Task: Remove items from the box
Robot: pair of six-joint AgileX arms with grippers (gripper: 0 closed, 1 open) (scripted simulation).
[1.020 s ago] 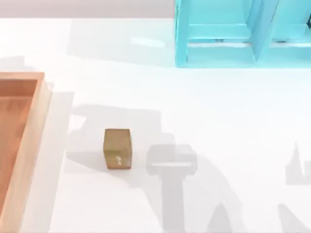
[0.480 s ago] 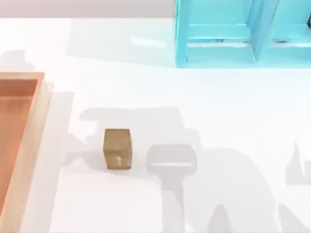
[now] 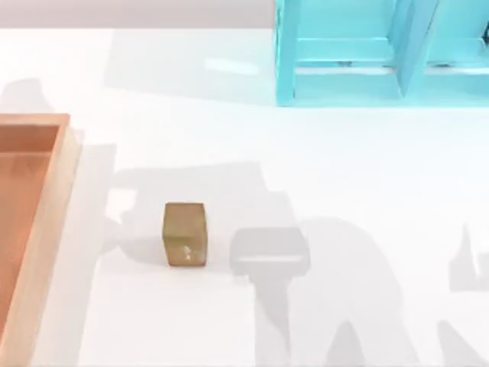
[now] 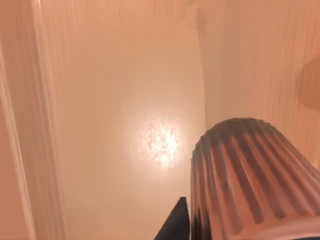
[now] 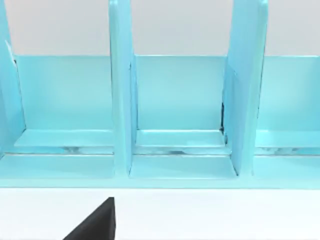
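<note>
The box [image 3: 47, 222], a shallow wooden tray with a light rim and orange-brown floor, lies at the table's left edge. A tan-gold wooden block [image 3: 185, 234] stands on the white table just to the right of it, outside the box. In the left wrist view a ribbed reddish-brown cup [image 4: 252, 180] looms very close over the box floor [image 4: 125, 100], right beside a dark part of my left gripper [image 4: 176, 224]. The gripper holds the cup. A dark part of my right gripper [image 5: 97, 222] hangs over the white table, facing the shelf.
A turquoise shelf unit [image 3: 382, 53] stands at the back right, its upright dividers [image 5: 122, 100] facing the right wrist camera. Arm shadows fall across the white table [image 3: 359, 176] between the block and the right side.
The block has stayed put. The large arm shadow behind and around the block has shifted and spread, so an arm above it is moving.
</note>
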